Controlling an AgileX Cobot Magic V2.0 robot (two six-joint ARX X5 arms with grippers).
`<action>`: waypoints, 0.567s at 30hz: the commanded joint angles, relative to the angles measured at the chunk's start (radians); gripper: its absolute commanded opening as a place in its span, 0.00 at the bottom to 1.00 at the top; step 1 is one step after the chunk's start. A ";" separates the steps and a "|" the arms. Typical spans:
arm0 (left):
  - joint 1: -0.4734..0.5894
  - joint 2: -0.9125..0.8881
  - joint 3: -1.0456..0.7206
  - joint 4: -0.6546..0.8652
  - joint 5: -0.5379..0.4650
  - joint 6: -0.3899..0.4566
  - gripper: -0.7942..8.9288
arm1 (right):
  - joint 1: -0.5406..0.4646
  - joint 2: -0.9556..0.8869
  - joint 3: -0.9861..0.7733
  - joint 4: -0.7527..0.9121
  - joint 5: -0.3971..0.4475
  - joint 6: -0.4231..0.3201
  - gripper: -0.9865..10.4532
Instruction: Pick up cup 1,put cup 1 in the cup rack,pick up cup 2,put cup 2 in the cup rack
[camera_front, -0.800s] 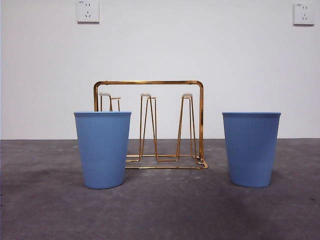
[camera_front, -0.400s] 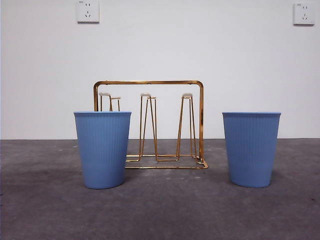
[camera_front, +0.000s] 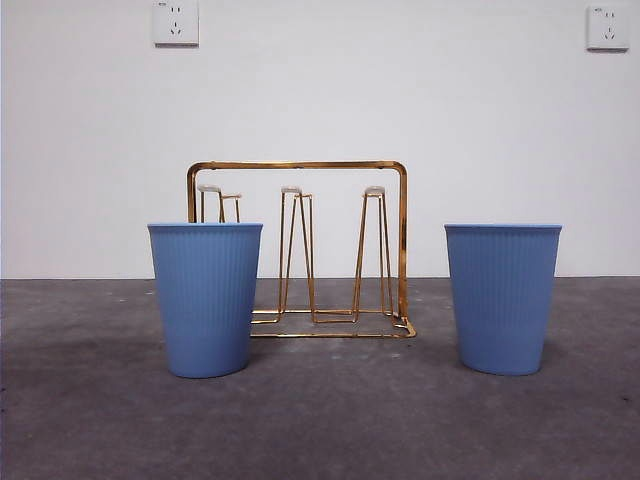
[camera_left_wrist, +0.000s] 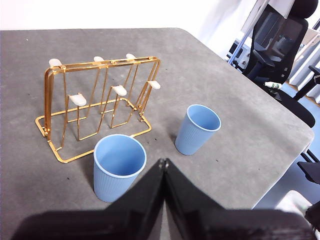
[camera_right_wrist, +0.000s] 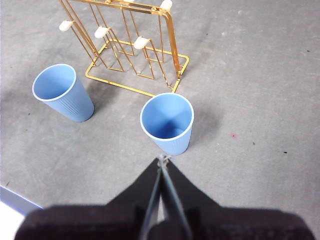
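Cup rack (camera_front: 297, 249): standing upright on the table (camera_front: 320, 420), centre, farther back than both cups; prongs bare.
Left cup (camera_front: 205, 298): sitting upright, mouth up, near side, overlapping the rack's left end in the front view; empty inside per the wrist views.
Right cup (camera_front: 502, 297): sitting upright, mouth up, well apart from the rack on the right.
Left end effector (camera_left_wrist: 163, 162): hovering above the table near the left cup, jaws pressed together, gripping nothing.
Right end effector (camera_right_wrist: 162, 159): hovering near the right cup, jaws closed together, gripping nothing.
Wall (camera_front: 400, 100): white, carrying two sockets.
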 joint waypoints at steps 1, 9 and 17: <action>-0.003 0.002 0.003 0.004 0.002 0.011 0.10 | 0.000 -0.001 0.003 0.004 -0.002 -0.010 0.13; -0.017 0.035 0.006 0.015 0.116 -0.032 0.83 | 0.000 0.003 0.005 0.013 -0.002 0.005 0.57; -0.041 0.073 0.036 0.061 0.177 -0.034 0.83 | 0.000 0.053 0.005 0.027 -0.002 0.021 0.57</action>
